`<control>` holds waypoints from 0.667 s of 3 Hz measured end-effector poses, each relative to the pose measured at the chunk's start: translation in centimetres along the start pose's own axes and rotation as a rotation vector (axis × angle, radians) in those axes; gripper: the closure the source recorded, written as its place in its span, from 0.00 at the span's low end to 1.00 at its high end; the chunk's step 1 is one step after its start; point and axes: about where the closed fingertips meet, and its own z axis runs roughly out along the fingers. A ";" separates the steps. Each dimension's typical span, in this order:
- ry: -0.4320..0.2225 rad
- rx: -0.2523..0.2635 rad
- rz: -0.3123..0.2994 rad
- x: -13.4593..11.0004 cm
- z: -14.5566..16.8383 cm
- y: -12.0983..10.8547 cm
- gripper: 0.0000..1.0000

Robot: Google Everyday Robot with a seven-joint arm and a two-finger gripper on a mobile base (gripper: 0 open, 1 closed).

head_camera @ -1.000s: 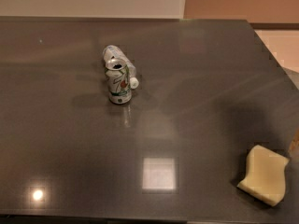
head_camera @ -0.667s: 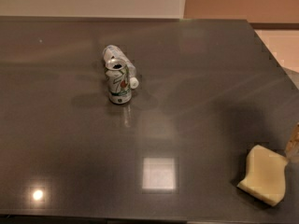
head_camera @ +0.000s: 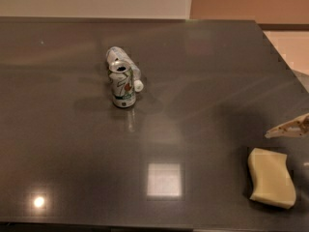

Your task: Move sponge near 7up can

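Spanning the view, one dark table bears one sponge, flat at its front right; one bottle lies against one upright can, well left, its green lettering unreadable; one gripper, cut by the right edge just beyond the sponge, opening impossible to tell.

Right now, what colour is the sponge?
The sponge is pale yellow, in the camera view; the gripper is just beyond it, at the right edge.
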 end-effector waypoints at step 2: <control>0.001 -0.010 -0.012 -1.4 0.9 -0.4 0.00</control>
